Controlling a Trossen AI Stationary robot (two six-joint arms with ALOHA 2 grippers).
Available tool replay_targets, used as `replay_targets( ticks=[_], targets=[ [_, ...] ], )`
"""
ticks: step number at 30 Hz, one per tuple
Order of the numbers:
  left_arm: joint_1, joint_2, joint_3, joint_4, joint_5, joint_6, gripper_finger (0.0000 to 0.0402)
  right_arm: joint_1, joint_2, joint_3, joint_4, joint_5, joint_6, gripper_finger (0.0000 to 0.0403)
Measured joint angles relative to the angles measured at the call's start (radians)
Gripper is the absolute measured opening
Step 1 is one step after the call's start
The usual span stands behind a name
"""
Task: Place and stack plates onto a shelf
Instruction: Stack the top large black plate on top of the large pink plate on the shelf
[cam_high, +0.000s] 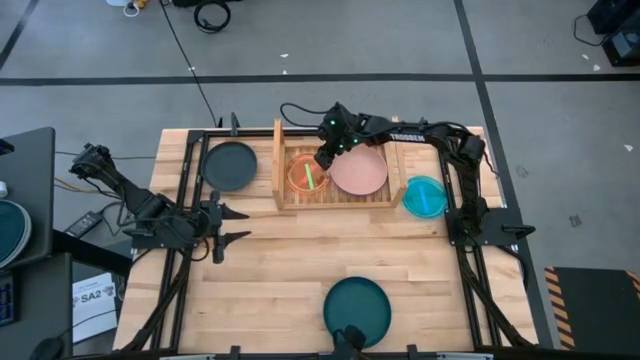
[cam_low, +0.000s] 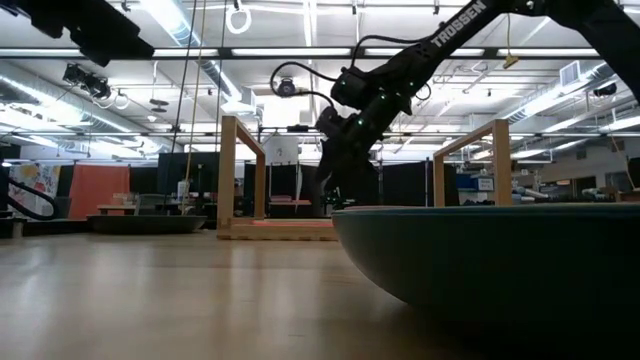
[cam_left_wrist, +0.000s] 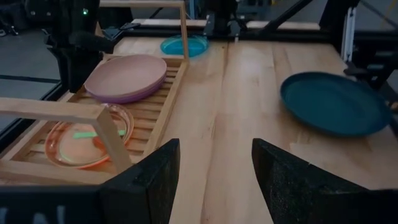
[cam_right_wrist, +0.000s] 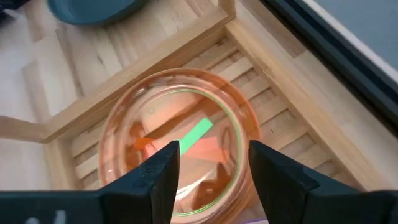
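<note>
The shelf (cam_high: 335, 201) of pale slats stands at the table's far middle. A translucent orange plate (cam_high: 307, 175) (cam_right_wrist: 180, 140) lies flat on the slats of its left half. A pink plate (cam_high: 358, 172) (cam_left_wrist: 126, 74) lies on its right half, with a purplish rim showing beneath it in the left wrist view. My right gripper (cam_high: 324, 158) (cam_right_wrist: 214, 174) hangs open just above the orange plate, one finger over its inside and the other near its rim. My left gripper (cam_high: 238, 225) (cam_left_wrist: 214, 180) waits open over the table's left side.
A cyan plate (cam_high: 425, 196) lies on the table right of the shelf. A dark plate (cam_high: 230, 165) lies left of it. A dark teal plate (cam_high: 357, 308) (cam_low: 490, 260) sits at the near edge. The shelf's upright side boards (cam_low: 235, 170) flank the right gripper. Bare wood spans the table's middle.
</note>
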Motion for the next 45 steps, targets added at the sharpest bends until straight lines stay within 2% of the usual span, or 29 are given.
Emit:
replay_targets(
  ticks=[7, 10, 13, 17, 23, 28, 38, 45],
  targets=[
    [0.011, 0.0, 0.0, 0.086, -0.032, -0.026, 0.0206, -0.006, -0.076, 0.0, 0.001, -0.032, -0.072, 0.0198],
    [0.056, 0.0, 0.02, 0.095, -0.037, -0.059, 0.0206, 0.006, -0.129, 0.0, 0.002, -0.032, -0.106, 0.0197],
    [0.12, 0.0, 0.056, 0.084, 0.004, -0.045, 0.0206, 0.028, -0.184, 0.0, 0.002, -0.031, -0.128, 0.0197],
    [0.228, 0.0, 0.114, 0.049, 0.054, 0.025, 0.0206, 0.073, -0.256, 0.0, 0.002, -0.029, -0.146, 0.0198],
    [0.423, 0.0, 0.241, -0.179, 0.121, 0.035, 0.0206, 0.159, -0.322, 0.0, 0.005, -0.029, -0.25, 0.0197],
    [0.598, 0.002, 0.31, -0.297, 0.202, 0.069, 0.0206, 0.208, -0.329, 0.0, 0.054, -0.028, -0.324, 0.0198],
    [0.931, 0.027, 0.317, -0.343, 0.47, 0.189, 0.0206, 0.25, -0.321, 0.0, 0.08, -0.028, -0.349, 0.0198],
    [1.106, 0.12, 0.316, -0.427, 0.556, 0.284, 0.0206, 0.287, -0.321, 0.0, 0.078, -0.028, -0.349, 0.0197]
  ],
)
